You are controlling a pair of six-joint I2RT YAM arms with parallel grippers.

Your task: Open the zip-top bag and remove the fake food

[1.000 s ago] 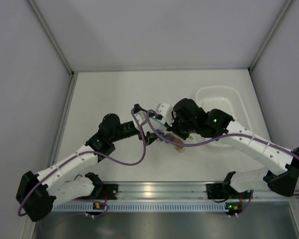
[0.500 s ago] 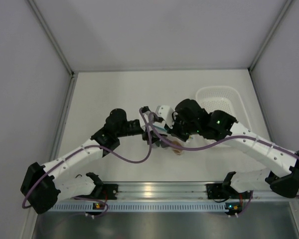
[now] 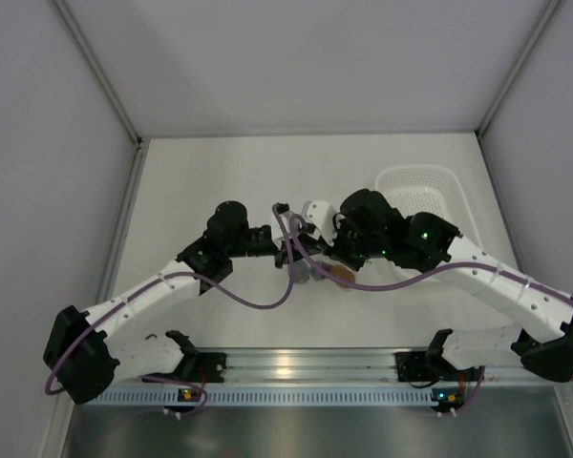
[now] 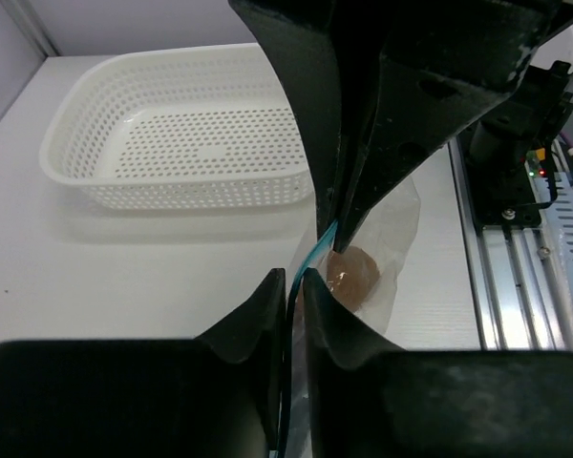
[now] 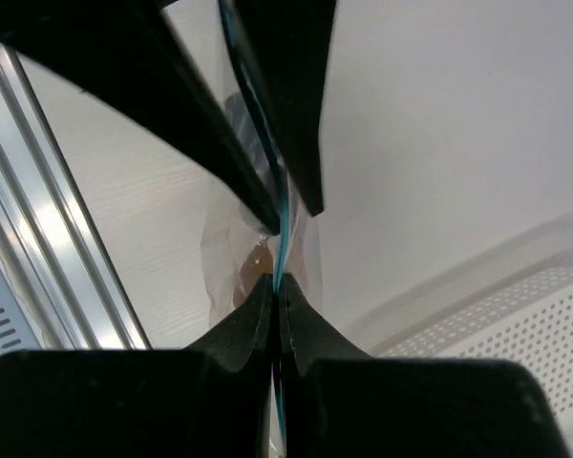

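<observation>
Stretching between the arms over the middle of the desk [image 3: 201, 191], the zip-top bag [image 4: 393, 215] is gripped by its blue strip. The left pincer [image 4: 294, 279] is just closing on it, and the right pincer [image 5: 275, 282] is clamped on it (tips almost meeting). One brownish piece of fake food [image 4: 351, 271] is seen inside the bag, and a white basket [image 4: 172, 143] is set to the far right.

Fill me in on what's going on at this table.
Both arms have the zip-top bag between them. The right gripper is pinched on the bag's blue zip strip, and the left gripper, tip to tip with it, is still closing on the strip. The zip looks unopened, and a brownish piece of fake food sits inside. A white basket stands nearby.
</observation>
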